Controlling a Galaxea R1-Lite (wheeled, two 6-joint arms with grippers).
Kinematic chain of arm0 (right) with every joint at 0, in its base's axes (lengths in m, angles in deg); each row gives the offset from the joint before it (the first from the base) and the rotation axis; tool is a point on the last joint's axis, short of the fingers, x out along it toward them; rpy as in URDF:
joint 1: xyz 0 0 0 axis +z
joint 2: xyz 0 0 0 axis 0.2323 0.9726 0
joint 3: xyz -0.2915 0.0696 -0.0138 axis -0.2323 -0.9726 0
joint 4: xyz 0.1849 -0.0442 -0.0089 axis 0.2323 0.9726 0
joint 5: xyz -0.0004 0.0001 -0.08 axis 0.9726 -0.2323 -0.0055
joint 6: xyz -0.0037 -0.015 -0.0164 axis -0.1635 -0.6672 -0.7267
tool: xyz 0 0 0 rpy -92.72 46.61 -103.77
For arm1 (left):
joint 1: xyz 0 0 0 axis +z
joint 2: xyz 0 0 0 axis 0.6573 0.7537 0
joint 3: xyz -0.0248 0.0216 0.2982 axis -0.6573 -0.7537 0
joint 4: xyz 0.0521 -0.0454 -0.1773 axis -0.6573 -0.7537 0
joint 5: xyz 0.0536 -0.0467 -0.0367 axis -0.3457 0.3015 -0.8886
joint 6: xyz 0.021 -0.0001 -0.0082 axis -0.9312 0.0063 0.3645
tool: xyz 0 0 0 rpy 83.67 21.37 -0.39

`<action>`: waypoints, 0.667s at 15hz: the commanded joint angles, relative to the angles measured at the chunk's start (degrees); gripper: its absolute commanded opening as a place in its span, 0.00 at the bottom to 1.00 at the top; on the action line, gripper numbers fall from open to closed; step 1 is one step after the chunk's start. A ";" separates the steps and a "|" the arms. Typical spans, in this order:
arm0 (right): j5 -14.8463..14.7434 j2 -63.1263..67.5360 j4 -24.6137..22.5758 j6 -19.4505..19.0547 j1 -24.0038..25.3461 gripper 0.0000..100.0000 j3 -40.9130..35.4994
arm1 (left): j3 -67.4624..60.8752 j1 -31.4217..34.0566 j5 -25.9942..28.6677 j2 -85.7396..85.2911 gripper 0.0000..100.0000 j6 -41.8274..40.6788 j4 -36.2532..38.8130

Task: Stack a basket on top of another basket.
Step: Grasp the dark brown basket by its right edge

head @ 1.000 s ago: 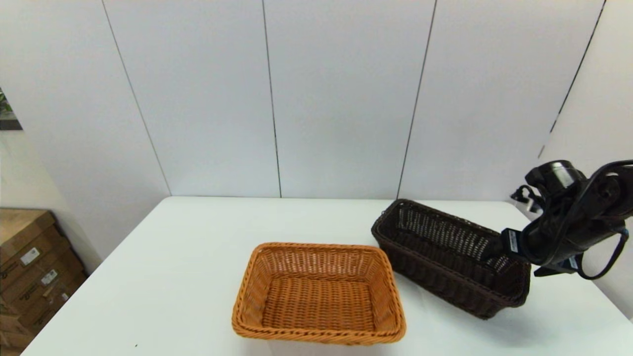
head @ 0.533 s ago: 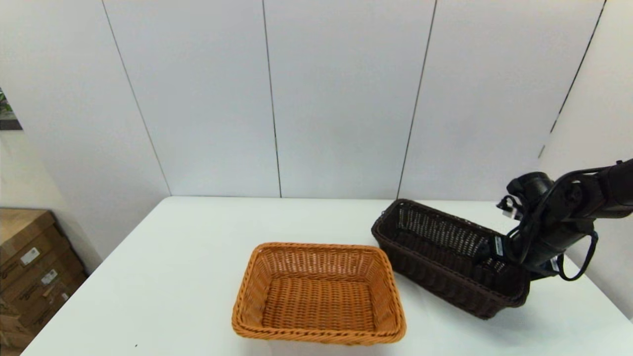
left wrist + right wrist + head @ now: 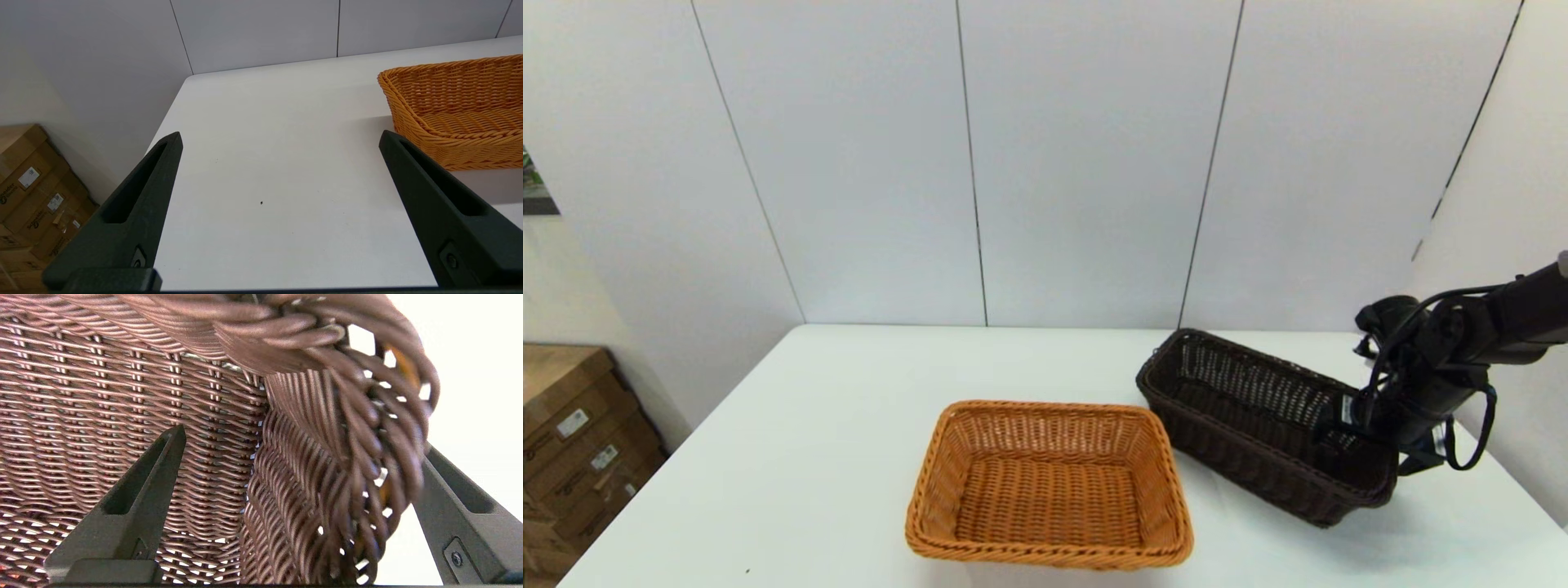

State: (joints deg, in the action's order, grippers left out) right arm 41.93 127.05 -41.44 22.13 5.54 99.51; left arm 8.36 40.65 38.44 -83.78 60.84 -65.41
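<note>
Clearly the right gripper (image 3: 1347, 431) straddles the near-right short wall of the dark brown, almost black rectangular woven wicker basket (image 3: 1258, 416): in the right wrist view 1 black finger (image 3: 135, 506) lies inside against the open weave, the other sits outside the braided rim, and the 2 jaws stand wide apart with the wall between them, not pressed onto it. Whether either finger touches the wicker cannot be told. This dark basket sits on the white table (image 3: 833, 433) just to the right of the orange-tan rectangular woven wicker basket (image 3: 1049, 486), angled away toward the back wall, its left corner close to the orange-tan basket's far-right corner. Both baskets share flared sides, a ribbed woven floor and a thick braided rim; the dark one's weave is looser, with light showing through its walls. The orange-tan basket rests flat and upright near the table's front edge. Left of that basket, the left gripper (image 3: 280, 141) hovers over bare tabletop, its 2 fingers spread wide.
</note>
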 commanded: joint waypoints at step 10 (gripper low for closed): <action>-0.31 0.12 0.12 0.17 -1.24 0.00 0.01 | -0.09 0.00 0.01 -0.01 1.00 -0.02 -0.04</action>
State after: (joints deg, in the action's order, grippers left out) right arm 41.63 127.44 -41.44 22.20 4.32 99.52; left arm 8.36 40.65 38.44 -83.78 60.81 -65.41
